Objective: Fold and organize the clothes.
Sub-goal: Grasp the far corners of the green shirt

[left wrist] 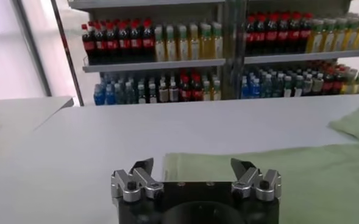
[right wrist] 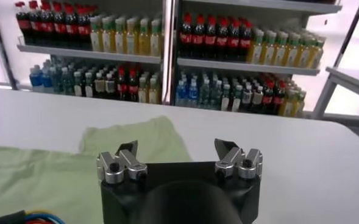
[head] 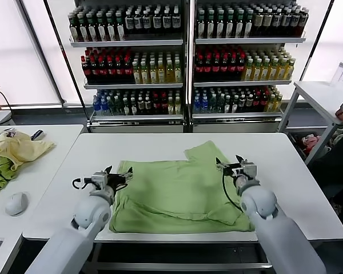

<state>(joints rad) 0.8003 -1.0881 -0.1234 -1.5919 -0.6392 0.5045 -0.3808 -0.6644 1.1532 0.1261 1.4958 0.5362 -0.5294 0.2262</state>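
Observation:
The light green shirt [head: 177, 191] lies spread on the white table [head: 291, 188], partly folded, with one sleeve [head: 203, 153] pointing to the far side. No print shows. My left gripper [head: 115, 175] is open and empty at the shirt's left edge, well above the table. My right gripper [head: 230, 165] is open and empty at the shirt's right edge, near the sleeve. The left wrist view shows the shirt's edge [left wrist: 258, 167] ahead of the open left gripper [left wrist: 194, 164]. The right wrist view shows the sleeve [right wrist: 136, 140] ahead of the open right gripper [right wrist: 178, 148].
A side table [head: 40, 171] on the left holds a pale yellow cloth [head: 20, 148], a darker green cloth [head: 0, 174] and a white mouse [head: 16, 203]. Shelves of bottles [head: 183, 57] stand behind the table. Another table [head: 323, 94] stands at the far right.

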